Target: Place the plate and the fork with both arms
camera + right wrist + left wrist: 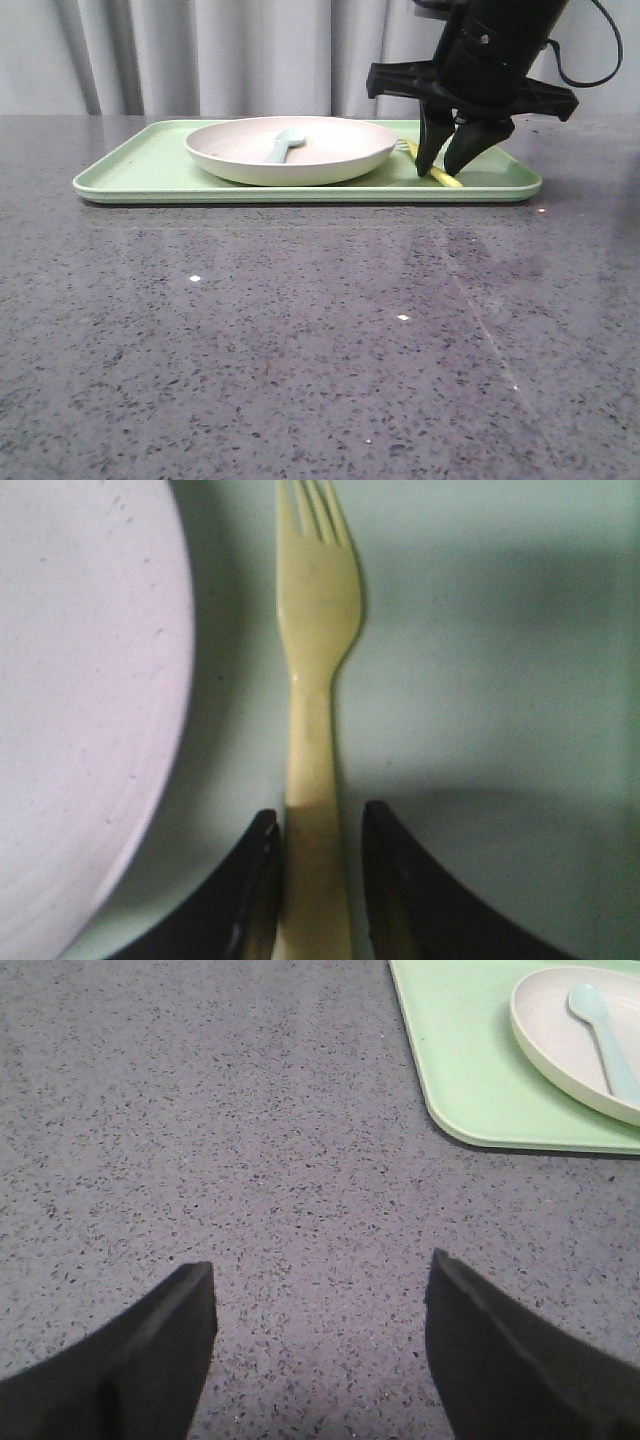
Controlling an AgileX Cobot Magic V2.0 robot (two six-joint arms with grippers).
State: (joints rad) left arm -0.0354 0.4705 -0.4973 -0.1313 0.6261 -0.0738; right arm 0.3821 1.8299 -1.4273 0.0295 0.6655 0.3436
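The fork (318,730) lay flat on the green tray (150,165), its yellow handle running straight back between the two fingers of the right gripper (317,880) and its tines pointing away from them. In the right wrist view the dark fingers (415,880) stood one on each side of the handle, very close to it, but whether they pressed on it or only flanked it could not be told. From the front the right gripper (448,168) pointed down at the tray with its tips at the fork (440,176), which showed as a short yellow strip beside them. Just beside the fork, on the side toward the tray's middle, sat the plate (300,150), pale and shallow, its rim near the handle but apart from it; a light blue spoon (282,148) rested inside it. The tray lay on a grey speckled table (300,330) that filled the near part of the front view, and grey curtains (200,50) hung behind it. The left gripper (320,1360) hung over bare table with its fingers (150,1360) spread wide and nothing between them; a corner of the tray (470,1080) with the plate (560,1040) and spoon (605,1035) lay well beyond its tips.
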